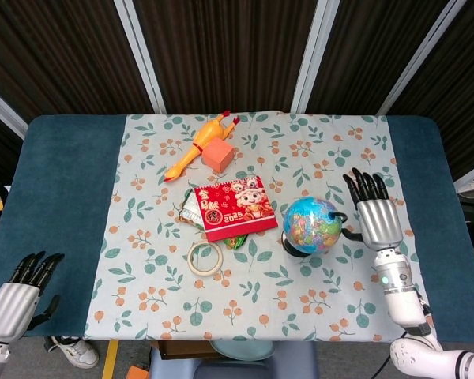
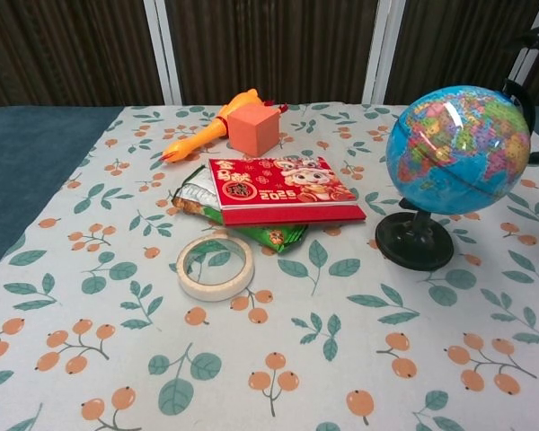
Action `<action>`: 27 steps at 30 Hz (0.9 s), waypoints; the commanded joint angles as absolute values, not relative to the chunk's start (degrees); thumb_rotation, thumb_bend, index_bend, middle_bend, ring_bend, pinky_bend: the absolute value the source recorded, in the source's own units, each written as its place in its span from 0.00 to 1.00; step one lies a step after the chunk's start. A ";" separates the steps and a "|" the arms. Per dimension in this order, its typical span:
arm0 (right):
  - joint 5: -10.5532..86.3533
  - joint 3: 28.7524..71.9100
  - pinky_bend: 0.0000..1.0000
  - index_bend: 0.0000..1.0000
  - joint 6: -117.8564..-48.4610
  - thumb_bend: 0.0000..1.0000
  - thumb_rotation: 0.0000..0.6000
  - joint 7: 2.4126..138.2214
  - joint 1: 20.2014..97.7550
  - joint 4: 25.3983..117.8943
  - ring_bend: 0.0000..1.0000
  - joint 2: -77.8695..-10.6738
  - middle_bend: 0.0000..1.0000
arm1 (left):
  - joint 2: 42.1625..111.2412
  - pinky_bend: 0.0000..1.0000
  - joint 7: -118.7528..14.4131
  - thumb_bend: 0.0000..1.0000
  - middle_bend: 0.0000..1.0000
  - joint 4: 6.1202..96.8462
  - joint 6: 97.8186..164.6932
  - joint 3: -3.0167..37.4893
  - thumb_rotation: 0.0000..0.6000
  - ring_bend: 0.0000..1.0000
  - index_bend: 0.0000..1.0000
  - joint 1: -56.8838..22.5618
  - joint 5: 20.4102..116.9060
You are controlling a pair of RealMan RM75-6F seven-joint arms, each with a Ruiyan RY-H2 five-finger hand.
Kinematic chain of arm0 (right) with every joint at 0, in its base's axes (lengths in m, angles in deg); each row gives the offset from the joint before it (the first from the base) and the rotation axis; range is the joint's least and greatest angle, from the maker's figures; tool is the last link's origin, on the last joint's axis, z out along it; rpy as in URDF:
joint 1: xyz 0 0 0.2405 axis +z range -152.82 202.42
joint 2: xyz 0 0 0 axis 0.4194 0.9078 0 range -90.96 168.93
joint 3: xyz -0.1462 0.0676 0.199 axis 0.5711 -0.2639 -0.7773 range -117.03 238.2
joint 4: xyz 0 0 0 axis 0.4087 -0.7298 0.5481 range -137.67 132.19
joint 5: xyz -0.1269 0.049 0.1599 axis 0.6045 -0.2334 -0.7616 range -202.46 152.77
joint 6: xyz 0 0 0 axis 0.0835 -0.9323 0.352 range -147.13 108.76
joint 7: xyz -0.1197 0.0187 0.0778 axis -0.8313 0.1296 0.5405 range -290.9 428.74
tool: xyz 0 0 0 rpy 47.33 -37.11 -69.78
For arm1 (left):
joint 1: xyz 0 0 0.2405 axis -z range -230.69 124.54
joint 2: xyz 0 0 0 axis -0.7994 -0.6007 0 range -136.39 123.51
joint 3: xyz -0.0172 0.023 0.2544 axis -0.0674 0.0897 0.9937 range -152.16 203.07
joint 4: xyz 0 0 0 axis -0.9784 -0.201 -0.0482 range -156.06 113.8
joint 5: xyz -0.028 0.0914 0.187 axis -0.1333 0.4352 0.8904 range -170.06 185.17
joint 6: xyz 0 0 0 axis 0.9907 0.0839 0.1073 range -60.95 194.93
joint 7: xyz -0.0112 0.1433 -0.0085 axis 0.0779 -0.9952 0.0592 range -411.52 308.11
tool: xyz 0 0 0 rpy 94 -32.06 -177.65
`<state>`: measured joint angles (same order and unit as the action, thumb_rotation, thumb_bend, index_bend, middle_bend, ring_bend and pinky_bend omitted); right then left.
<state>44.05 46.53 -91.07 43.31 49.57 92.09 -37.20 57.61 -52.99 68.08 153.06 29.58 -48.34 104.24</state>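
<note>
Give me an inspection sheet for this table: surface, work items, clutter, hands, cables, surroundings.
Surface: table with blue cover, floral cloth over the middle.
Work items: globe upright on its black stand, beside the right hand; whether they touch cannot be told.
Clutter: red calendar lying on snack packets; tape roll flat in front of them; rubber chicken next to an orange cube at the back.
Hands: right hand open, fingers spread, right of the globe; left hand open at the near left edge, holding nothing.
Cables: a thin black one by the right arm, at the near edge.
Surroundings: dark curtain with white posts behind; a shoe on the floor.
</note>
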 commanded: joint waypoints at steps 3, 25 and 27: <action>50.12 49.51 0.00 0.00 -94.64 0.15 1.00 44.70 47.58 92.25 0.00 -34.86 0.00 | 57.58 0.09 -52.96 0.47 0.10 68.11 153.26 29.57 1.00 0.02 0.00 -48.38 104.29; 49.56 49.24 0.00 0.00 -93.07 0.15 1.00 42.83 49.21 108.42 0.00 -32.83 0.00 | 57.49 0.09 -52.72 0.47 0.10 68.04 153.26 29.77 1.00 0.02 0.00 -48.28 104.57; 48.16 48.88 0.00 0.00 -92.85 0.15 1.00 42.61 49.50 107.93 0.00 -33.34 0.00 | 57.44 0.09 -52.56 0.47 0.10 67.99 153.28 29.77 1.00 0.02 0.00 -48.27 104.54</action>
<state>48.99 49.33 -93.16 43.09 49.07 108.25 -32.75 57.45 -52.57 68.00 153.27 29.77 -48.27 104.55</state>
